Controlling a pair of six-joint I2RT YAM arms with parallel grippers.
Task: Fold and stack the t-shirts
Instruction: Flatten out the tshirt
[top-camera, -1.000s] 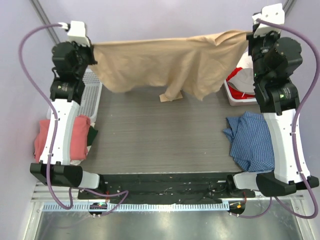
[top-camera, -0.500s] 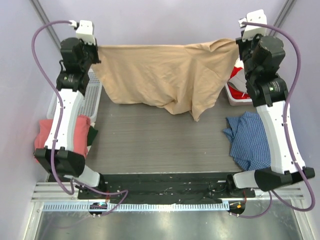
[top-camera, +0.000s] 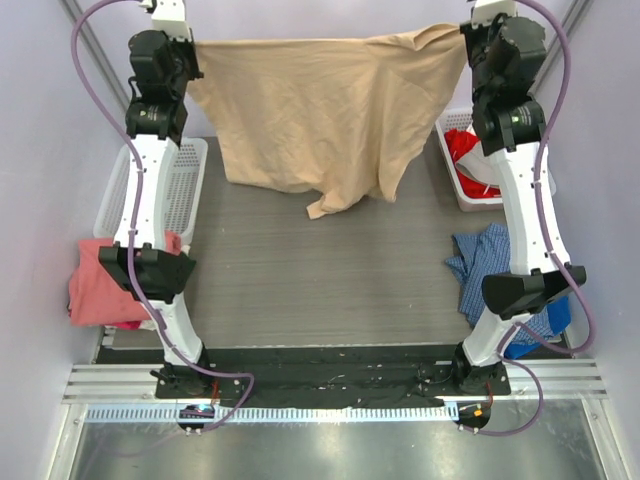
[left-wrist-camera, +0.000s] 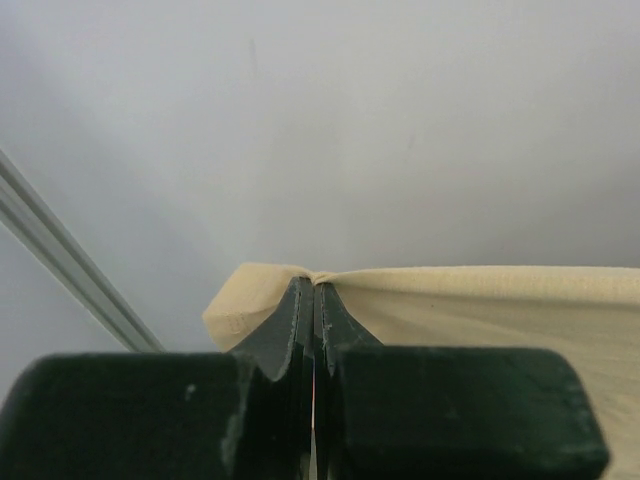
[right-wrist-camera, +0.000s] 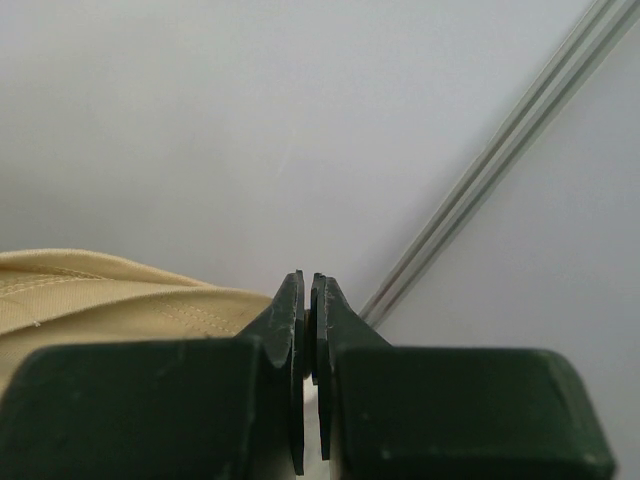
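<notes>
The tan t-shirt hangs spread out like a curtain at the back of the table, held by its two upper corners. My left gripper is shut on the left corner; in the left wrist view the jaws pinch the tan hem. On the right corner my right gripper is shut, and its wrist view shows tan cloth running into the closed fingertips. A trailing point of the shirt hangs lowest near the middle. The salmon-pink t-shirt lies bunched at the table's left edge.
A white mesh basket stands at the left behind the pink shirt. A white bin with red and white cloth sits at the back right. A blue checked shirt lies crumpled at the right, by the right arm's base.
Both arms have stretched toward the back wall, carrying the tan shirt with them. The shirt now hangs farther back, at about the same height.
</notes>
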